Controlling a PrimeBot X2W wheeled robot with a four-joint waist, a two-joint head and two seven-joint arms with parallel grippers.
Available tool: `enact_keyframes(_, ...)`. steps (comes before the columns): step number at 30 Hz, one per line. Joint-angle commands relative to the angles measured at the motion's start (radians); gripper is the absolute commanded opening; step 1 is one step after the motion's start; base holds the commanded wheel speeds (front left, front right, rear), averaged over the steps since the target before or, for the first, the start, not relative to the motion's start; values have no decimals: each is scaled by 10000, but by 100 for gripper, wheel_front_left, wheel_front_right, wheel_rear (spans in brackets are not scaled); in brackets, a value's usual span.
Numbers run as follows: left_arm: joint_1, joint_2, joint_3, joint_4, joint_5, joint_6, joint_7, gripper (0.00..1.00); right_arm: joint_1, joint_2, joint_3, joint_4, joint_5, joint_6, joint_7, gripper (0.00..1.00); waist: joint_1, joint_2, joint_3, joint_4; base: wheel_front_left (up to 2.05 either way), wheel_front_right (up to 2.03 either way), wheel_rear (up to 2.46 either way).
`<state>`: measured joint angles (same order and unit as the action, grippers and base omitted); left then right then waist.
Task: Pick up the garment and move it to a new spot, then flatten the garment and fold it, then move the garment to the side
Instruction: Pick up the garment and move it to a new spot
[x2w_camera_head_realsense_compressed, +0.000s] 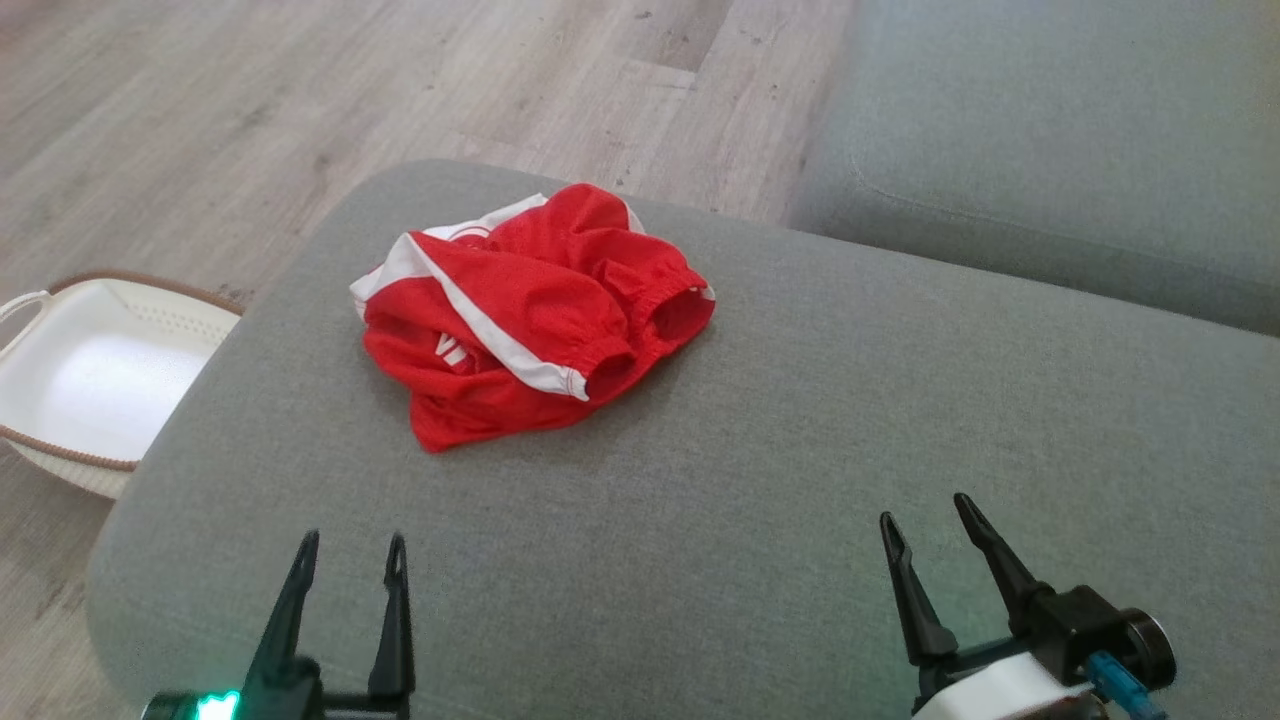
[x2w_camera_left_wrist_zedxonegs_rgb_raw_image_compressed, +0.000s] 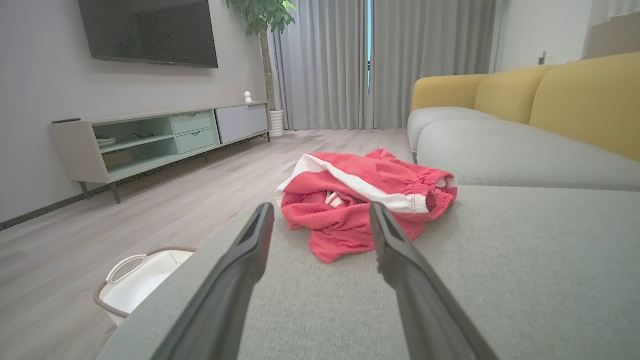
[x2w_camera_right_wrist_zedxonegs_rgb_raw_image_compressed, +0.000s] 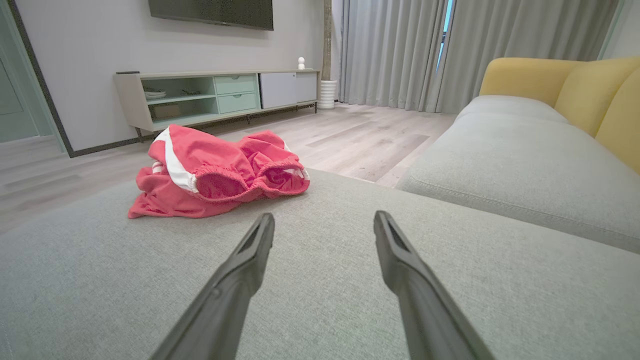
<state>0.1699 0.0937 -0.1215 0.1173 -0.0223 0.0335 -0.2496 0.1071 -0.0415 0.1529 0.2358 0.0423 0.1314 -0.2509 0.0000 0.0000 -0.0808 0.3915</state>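
A crumpled red garment with white stripes and elastic cuffs lies bunched on the far left part of the grey cushion. My left gripper stands open near the front edge, well short of the garment, nothing between its fingers. My right gripper is open too, off to the garment's right and nearer me. In the left wrist view the garment lies straight ahead beyond the open gripper. In the right wrist view the garment sits to the upper left of the open gripper.
A white basket with a brown rim stands on the wood floor left of the cushion. A second grey sofa seat lies behind to the right, with yellow backrests. A TV cabinet stands by the far wall.
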Motion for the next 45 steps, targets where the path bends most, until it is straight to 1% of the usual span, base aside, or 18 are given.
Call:
enact_keyframes(1,-749,34,282,-537,-23,-104,-122,100,-448,-87,165,-282,-106,-7,-109,100,0,0,120,-90,0,0,0)
enact_keyframes(6,-2224,229,-21,-912,-158,-925,-122,100,-510,-87,-19,-348,-520,-7,-109,100,0,0,648,-290,0,0,0)
enact_keyframes(9,-3709,425,-229,-817,-275,-1289,-122,100,-621,-92,-123,-486,-877,-7,-109,100,0,0,1295,-495,0,0,0)
enact_keyframes(11,-4937,562,-484,-465,-368,-1457,-122,100,-792,-215,-280,-604,-1060,-7,-109,100,0,0,1775,-606,0,0,0)
enact_keyframes(13,-6232,708,-826,154,-615,-1569,72,100,-975,-418,-334,-699,-1150,-7,-109,100,0,0,2263,-766,0,0,0)
enact_keyframes(15,-7593,824,-1263,797,-1027,-1621,502,100,-1183,-661,-326,-814,-1191,-7,-109,100,0,0,2814,-932,0,0,0)
enact_keyframes(17,-8935,989,-2039,1463,-1716,-1633,1123,100,-1445,-916,-312,-999,-1205,-7,-109,100,0,0,3408,-1088,0,0,0)
enact_keyframes(18,-8935,989,-2039,1463,-1716,-1633,1123,100,-1445,-916,-312,-999,-1205,-7,-109,100,0,0,3408,-1088,0,0,0)
enact_keyframes(22,-11226,1450,-3473,2991,-3329,-1637,2634,100,-1979,-1339,-366,-1375,-1128,-7,-109,100,0,0,4473,-1439,0,0,0)
enact_keyframes(25,-12408,1725,-4302,4031,-4394,-1639,3517,100,-2346,-1442,-414,-1625,-1083,-7,-109,100,0,0,5073,-1756,0,0,0)
enact_keyframes(29,-13227,2011,-5303,5199,-5469,-1639,4782,100,-2795,-1443,-355,-1843,-1038,-7,-109,100,0,0,5683,-2166,0,0,0)
enact_keyframes(33,-13401,2250,-6043,6006,-6407,-1640,5768,100,-3094,-1287,-375,-1972,-976,-7,-109,100,0,0,6044,-2506,0,0,0)
enact_keyframes(36,-13380,2470,-6577,6342,-6892,-1640,6488,100,-3203,-1188,-432,-2014,-941,-7,-109,100,0,0,6220,-2671,0,0,0)
enact_keyframes(39,-13377,2744,-7022,6591,-7145,-1640,6992,100,-3259,-1098,-475,-2021,-928,-7,-109,100,0,0,6296,-2782,0,0,0)
enact_keyframes(40,-13382,2821,-7160,6616,-7201,-1640,7069,87,-3267,-1072,-498,-2024,-926,-7,-109,100,0,0,6308,-2800,0,0,0)
enact_keyframes(41,-13390,2888,-7256,6623,-7269,-1640,7069,24,-3272,-1053,-508,-2023,-925,-7,-109,100,0,0,6313,-2814,0,0,0)
enact_keyframes(42,-13397,2943,-7324,6621,-7345,-1640,7008,0,-3277,-1036,-507,-2012,-926,-7,-109,100,0,0,6305,-2829,0,0,0)
enact_keyframes(45,-13461,3103,-7498,6440,-7503,-1641,6346,0,-3286,-977,-498,-1928,-920,-7,-109,100,0,0,6198,-2863,0,0,0)
